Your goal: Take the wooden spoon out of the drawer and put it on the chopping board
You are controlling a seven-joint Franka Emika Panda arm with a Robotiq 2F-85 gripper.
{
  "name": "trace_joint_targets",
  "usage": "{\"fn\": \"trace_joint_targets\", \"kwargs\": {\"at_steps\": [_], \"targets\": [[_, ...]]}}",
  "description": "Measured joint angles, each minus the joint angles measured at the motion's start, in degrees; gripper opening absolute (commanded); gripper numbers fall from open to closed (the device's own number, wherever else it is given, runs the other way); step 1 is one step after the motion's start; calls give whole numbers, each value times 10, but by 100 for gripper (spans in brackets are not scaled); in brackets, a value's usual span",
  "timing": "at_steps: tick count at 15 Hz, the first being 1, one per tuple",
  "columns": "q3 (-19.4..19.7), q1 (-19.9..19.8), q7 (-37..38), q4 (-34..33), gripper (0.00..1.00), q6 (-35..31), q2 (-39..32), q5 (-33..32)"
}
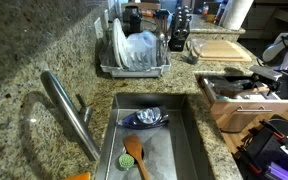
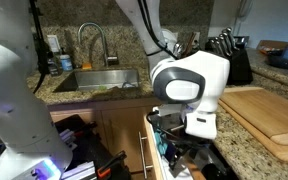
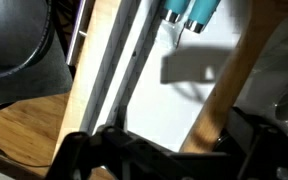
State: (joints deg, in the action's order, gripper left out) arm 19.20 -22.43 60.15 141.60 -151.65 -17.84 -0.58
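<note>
In an exterior view, a curved steel tap (image 1: 69,110) stands at the left on the speckled granite table (image 1: 24,50). Right of it is the steel sink basin (image 1: 109,130), which holds a long, pointed dark blue object (image 1: 146,118) and an orange-brown wooden spatula. Above the sink stands a grey dish rack with white plates (image 1: 134,70). Further right, at the upper right of that frame, the rectangular light-tan wooden chopping board (image 1: 219,48) lies flat on the table with nothing on it. Below the board the shallow light-wood drawer (image 1: 244,110) is pulled out, and the robot's dark fingers (image 1: 246,82) reach into it, though this view is too small to show how they stand. In an exterior view from the opposite side, the white wrist hides most of the drawer (image 2: 149,135). The board (image 2: 269,115) fills the right of that frame, with a black knife block (image 2: 229,60) behind it. The wrist view looks most closely inside the drawer (image 3: 174,100). Its wooden side runs diagonally at the left and its floor is pale, with two teal utensil handles (image 3: 189,10) at the top edge. Right of centre lies a pale-brown wooden length, which looks like the handle of the slim wooden spoon (image 3: 224,85). It rests in the drawer and its bowl is out of sight. The black fingers (image 3: 89,150) are spread wide apart along the bottom of that frame and grip nothing.
</note>
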Motion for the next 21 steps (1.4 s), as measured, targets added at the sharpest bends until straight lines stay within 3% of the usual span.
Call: {"fn": "trace_joint_targets", "kwargs": {"at_steps": [3, 6, 7, 21], "targets": [[12, 11, 10, -8, 100, -5, -16, -4], [80, 85, 101, -9, 100, -55, -34, -52], [87, 97, 108, -9, 100, -60, -42, -51], [108, 121, 128, -27, 100, -69, -98, -26]]}}
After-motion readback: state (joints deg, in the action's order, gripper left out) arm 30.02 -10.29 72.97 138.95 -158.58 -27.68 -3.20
